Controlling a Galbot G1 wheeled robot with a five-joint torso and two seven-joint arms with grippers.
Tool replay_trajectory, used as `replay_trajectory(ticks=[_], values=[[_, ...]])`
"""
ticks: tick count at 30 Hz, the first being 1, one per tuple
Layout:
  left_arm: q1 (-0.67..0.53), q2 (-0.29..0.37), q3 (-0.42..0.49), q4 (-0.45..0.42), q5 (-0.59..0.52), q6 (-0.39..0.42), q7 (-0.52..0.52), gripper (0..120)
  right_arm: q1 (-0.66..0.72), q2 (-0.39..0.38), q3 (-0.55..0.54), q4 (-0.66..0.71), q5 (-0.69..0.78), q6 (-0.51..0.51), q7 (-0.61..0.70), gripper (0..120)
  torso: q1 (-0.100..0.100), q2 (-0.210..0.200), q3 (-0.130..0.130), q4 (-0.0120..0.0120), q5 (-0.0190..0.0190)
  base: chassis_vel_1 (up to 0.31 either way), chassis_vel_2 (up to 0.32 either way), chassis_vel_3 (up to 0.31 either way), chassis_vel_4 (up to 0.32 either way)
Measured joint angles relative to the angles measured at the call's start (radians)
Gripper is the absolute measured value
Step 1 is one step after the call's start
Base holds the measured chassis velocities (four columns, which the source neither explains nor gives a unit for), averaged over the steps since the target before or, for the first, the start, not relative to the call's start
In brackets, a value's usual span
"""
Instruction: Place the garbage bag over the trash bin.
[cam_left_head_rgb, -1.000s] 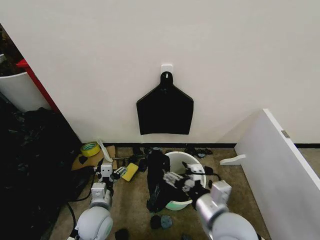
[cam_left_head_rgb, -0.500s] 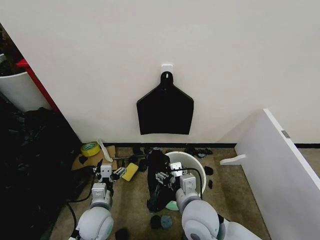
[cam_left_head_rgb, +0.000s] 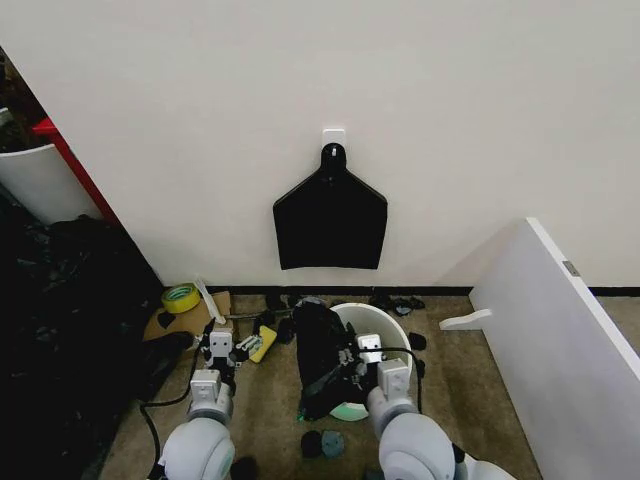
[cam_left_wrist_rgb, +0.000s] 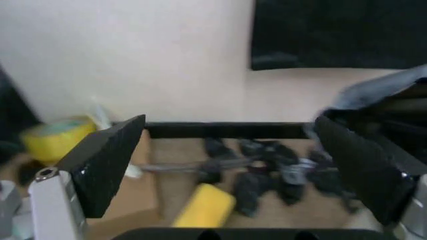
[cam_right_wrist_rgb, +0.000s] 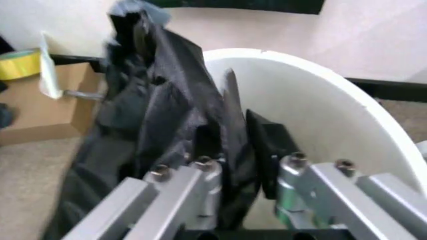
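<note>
The trash bin (cam_left_head_rgb: 392, 318) is a round white bucket on the carpet by the wall. Over its left rim hangs the garbage bag (cam_left_head_rgb: 318, 350), black and crinkled, reaching down to the floor. My right gripper (cam_left_head_rgb: 352, 362) is at that rim, shut on a fold of the bag. In the right wrist view the bag (cam_right_wrist_rgb: 167, 105) bunches between the gripper's (cam_right_wrist_rgb: 237, 147) metal fingers, with the bin's white wall (cam_right_wrist_rgb: 307, 85) behind. My left gripper (cam_left_head_rgb: 228, 348) hovers low, left of the bin, open and holding nothing. In the left wrist view the left gripper (cam_left_wrist_rgb: 247, 170) has its black pads (cam_left_wrist_rgb: 107, 160) wide apart.
A flat black bundle of bags (cam_left_head_rgb: 330, 215) hangs on the wall above the bin. A yellow tape roll (cam_left_head_rgb: 181, 297), cardboard and small clutter lie to the left. Black scraps (cam_left_head_rgb: 323, 443) lie in front. A white panel (cam_left_head_rgb: 560, 340) leans at the right, and a dark heap (cam_left_head_rgb: 60, 300) fills the left.
My right arm swung left from over the bin to the bag at its left rim, then back a little right, and the bag spread toward the bin. The left gripper shifted slightly right.
</note>
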Motion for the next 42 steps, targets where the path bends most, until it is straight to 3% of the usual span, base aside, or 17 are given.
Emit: replay_trajectory(ticks=[2, 11, 17, 21, 28, 42], values=[[0.003, -0.006, 0.007, -0.013, -0.071, 0.002, 0.024, 100, -0.018, -0.004, 0.014, -0.016, -0.021, 0.021, -0.021, 0, 0.000, 0.000, 0.000, 0.0000, 0.0001, 0.000, 0.000, 0.000, 0.000], [-0.012, -0.041, 0.040, -0.012, -0.252, 0.046, 0.146, 100, -0.046, 0.006, 0.048, -0.078, -0.135, 0.074, -0.063, 0, 0.000, 0.000, 0.000, 0.0001, -0.0001, 0.000, 0.000, 0.000, 0.000], [-0.035, -0.049, 0.070, -0.008, -0.311, 0.120, 0.154, 100, -0.058, -0.012, 0.062, -0.116, -0.254, 0.110, -0.100, 0, 0.000, 0.000, 0.000, 0.0000, 0.0001, 0.000, 0.000, 0.000, 0.000], [-0.050, -0.045, 0.104, -0.018, -0.330, 0.171, 0.135, 100, -0.062, -0.025, 0.067, -0.121, -0.295, 0.115, -0.109, 0, 0.000, 0.000, 0.000, 0.0000, 0.0000, 0.000, 0.000, 0.000, 0.000], [-0.105, -0.030, 0.194, -0.055, -0.316, 0.321, -0.008, 100, -0.077, -0.049, 0.071, -0.121, -0.336, 0.104, -0.107, 0, 0.000, 0.000, 0.000, 0.0001, 0.0000, 0.000, 0.000, 0.000, 0.000], [-0.196, -0.057, 0.248, -0.041, -0.309, 0.431, -0.094, 98, -0.105, -0.024, 0.052, -0.112, -0.330, 0.100, -0.099, 0, 0.000, 0.000, 0.000, 0.0000, -0.0001, 0.000, 0.000, 0.000, 0.000]])
